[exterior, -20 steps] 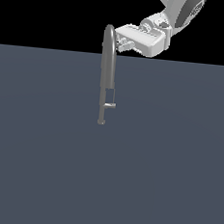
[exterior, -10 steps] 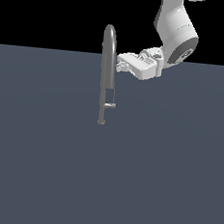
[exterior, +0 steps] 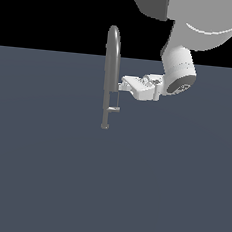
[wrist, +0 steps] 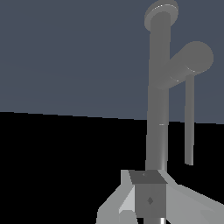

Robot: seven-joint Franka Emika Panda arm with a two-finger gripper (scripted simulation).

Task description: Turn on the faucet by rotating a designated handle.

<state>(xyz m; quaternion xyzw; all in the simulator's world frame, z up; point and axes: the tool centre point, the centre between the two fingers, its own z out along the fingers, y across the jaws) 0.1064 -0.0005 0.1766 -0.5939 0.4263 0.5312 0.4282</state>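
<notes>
One faucet point(exterior: 110, 77) stands on the flat slate-grey floor point(exterior: 42, 171), a little toward the exterior view's left of the middle. It is a slim pipe of smooth grey metal, bent over in a rounded arch at the top, with a small round foot where it meets the floor. Low on its stem I see the handle point(exterior: 113, 109), a short light-grey bar that juts out sideways toward the exterior view's right; in the wrist view it looks like a stubby cylinder with a round end face. Just beside the pipe, on the exterior view's right, is the gripper point(exterior: 122, 83), white, blocky and matte, level with the middle of the stem and above the handle. Its tip seems to touch the pipe or nearly so, but I cannot tell if the fingers are apart or together. Further right, the white rounded wrist of the arm point(exterior: 179, 69) rises out of the frame.
</notes>
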